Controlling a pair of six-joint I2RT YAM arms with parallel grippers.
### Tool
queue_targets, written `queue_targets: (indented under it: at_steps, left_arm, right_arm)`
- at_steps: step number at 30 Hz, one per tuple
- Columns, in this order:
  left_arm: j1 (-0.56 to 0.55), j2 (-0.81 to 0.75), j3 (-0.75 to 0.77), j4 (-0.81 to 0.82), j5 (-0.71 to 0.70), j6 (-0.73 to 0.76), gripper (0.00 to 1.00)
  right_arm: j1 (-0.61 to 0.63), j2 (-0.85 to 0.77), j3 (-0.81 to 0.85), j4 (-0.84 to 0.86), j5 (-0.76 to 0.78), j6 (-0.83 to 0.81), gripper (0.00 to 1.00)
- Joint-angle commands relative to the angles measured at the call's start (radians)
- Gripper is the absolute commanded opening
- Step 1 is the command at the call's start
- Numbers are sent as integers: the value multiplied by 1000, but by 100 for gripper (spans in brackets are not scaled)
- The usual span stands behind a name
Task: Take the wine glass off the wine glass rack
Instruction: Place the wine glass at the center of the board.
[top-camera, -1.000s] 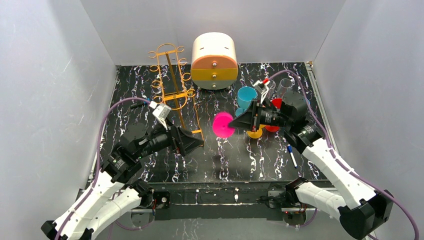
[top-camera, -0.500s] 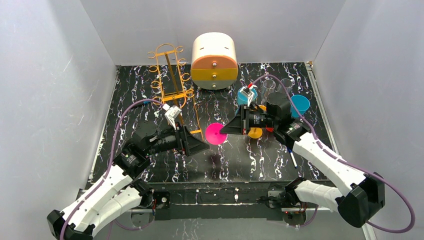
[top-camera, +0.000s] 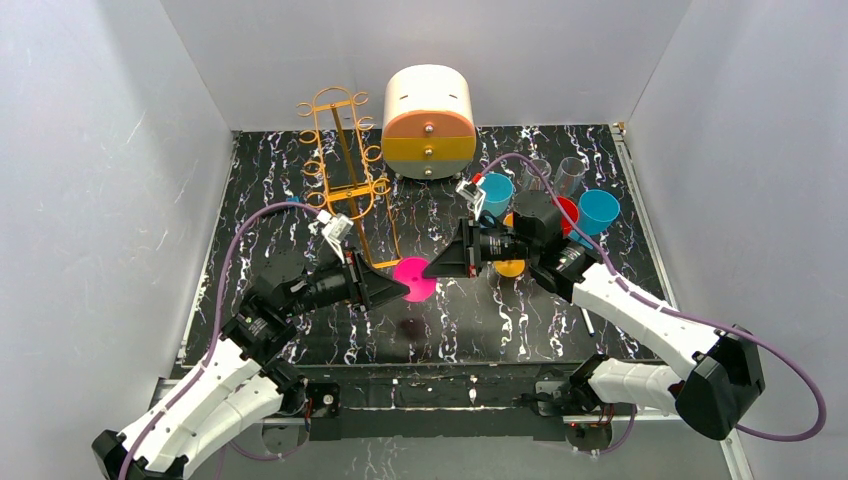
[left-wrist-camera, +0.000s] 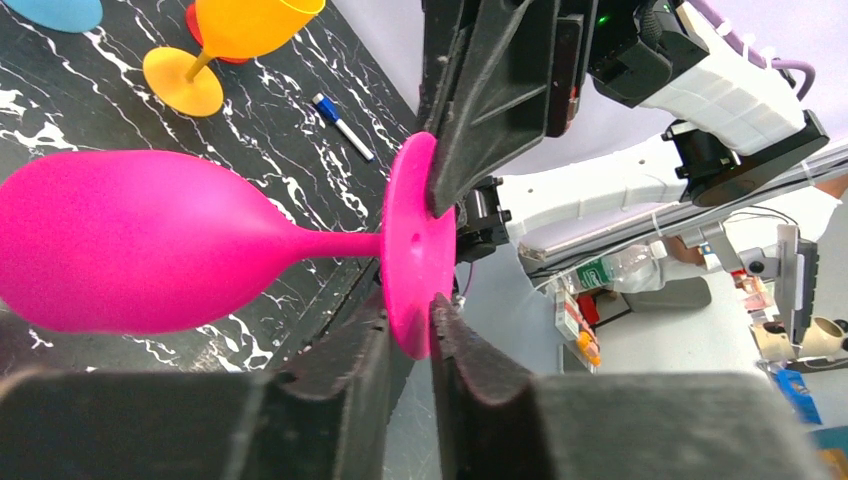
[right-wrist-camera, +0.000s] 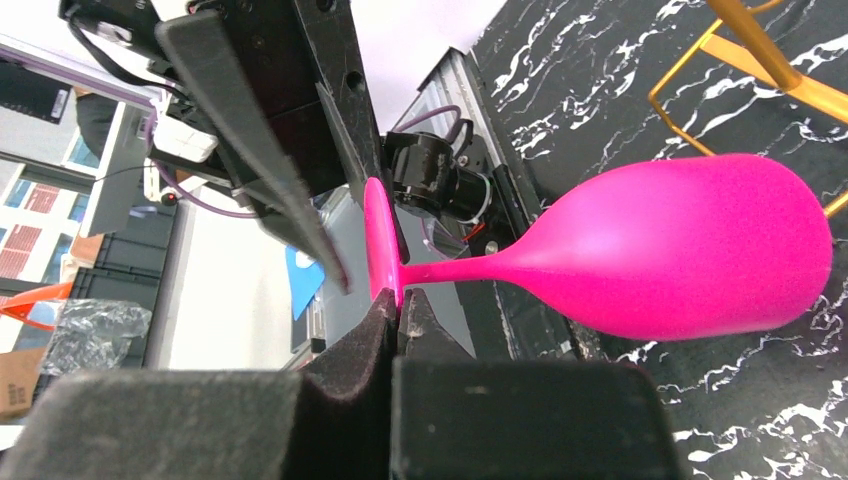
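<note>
Looks like a handover beside the wine glass rack (top-camera: 350, 190): your right gripper clamps the wine glass and your left gripper (left-wrist-camera: 410, 330) is closing on it; free one once both hold it.

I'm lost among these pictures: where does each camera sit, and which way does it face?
Top external: above and behind the arms, looking down on the table; left arm and right arm show.
Left wrist: on the left arm, facing the pink wine glass; left pincer at bottom.
Right wrist: on the right arm, facing the same glass; right pincer at bottom.
Shared: both wrist views show the glass's foot and the opposite pincer.
</note>
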Motion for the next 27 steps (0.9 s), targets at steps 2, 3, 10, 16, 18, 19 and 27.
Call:
queue_targets:
  at_steps: [2, 3, 10, 16, 18, 19, 27]
  left_arm:
    - [-1, -33, -21, 21, 17, 12, 10]
    - [-2, -35, -23, 20, 18, 14, 6]
    - [-2, -16, 0, -12, 66, 73, 0]
    - [-1, 39, 38, -38, 121, 104, 0]
    - [-2, 49, 51, -40, 129, 116, 0]
    - [0, 55, 59, -43, 132, 122, 0]
    - [-1, 35, 74, -47, -14, 62, 36]
  right_arm:
    - [8, -8, 3, 106, 17, 17, 1]
    - [9, -9, 2, 104, 17, 17, 1]
    - [27, -2, 15, 120, -19, 8, 16]
    - [50, -3, 16, 155, 2, 7, 12]
    - [52, -5, 16, 150, 15, 10, 2]
    - [52, -7, 19, 147, 16, 6, 1]
    - [58, -116, -17, 184, 122, -52, 1]
